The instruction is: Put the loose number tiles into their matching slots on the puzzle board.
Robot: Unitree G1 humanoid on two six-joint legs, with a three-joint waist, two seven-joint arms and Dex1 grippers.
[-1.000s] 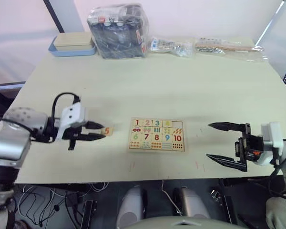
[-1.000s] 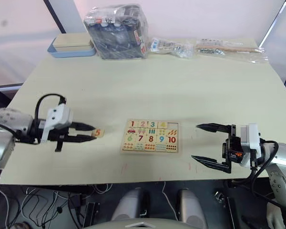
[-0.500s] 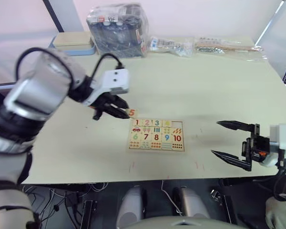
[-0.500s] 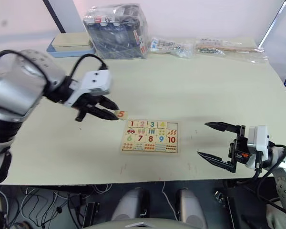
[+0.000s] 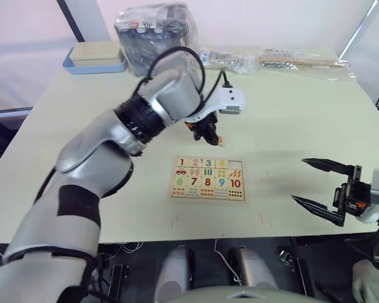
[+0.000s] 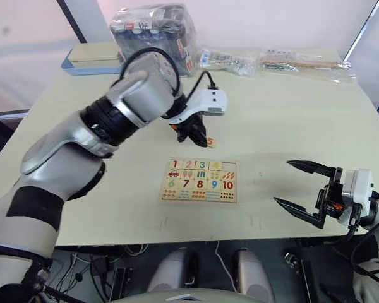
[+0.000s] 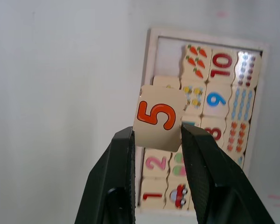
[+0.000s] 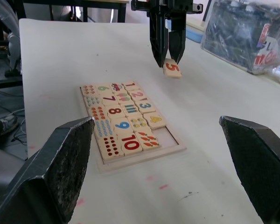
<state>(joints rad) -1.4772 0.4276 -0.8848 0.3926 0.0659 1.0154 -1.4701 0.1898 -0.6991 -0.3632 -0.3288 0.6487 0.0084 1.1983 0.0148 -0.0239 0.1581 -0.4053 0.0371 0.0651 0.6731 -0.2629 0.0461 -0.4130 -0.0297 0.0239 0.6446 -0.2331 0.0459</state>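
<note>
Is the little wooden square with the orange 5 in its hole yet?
Not yet. The small pale-wood tile printed with an orange 5 is pinched by the left gripper above the table; its slot is empty.

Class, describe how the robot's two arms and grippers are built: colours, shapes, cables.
The left arm has rounded silver-grey shells with black joint bands, a looping black cable and a white wrist block. The left gripper has two black textured fingers. The right gripper has two long, pointed black fingers on a black bracket with a white block.

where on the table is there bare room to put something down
Bare table lies left of the puzzle board, and between it and the open right tool. The far edge is crowded: blue tray, plastic-wrapped pack, bagged items.
</note>
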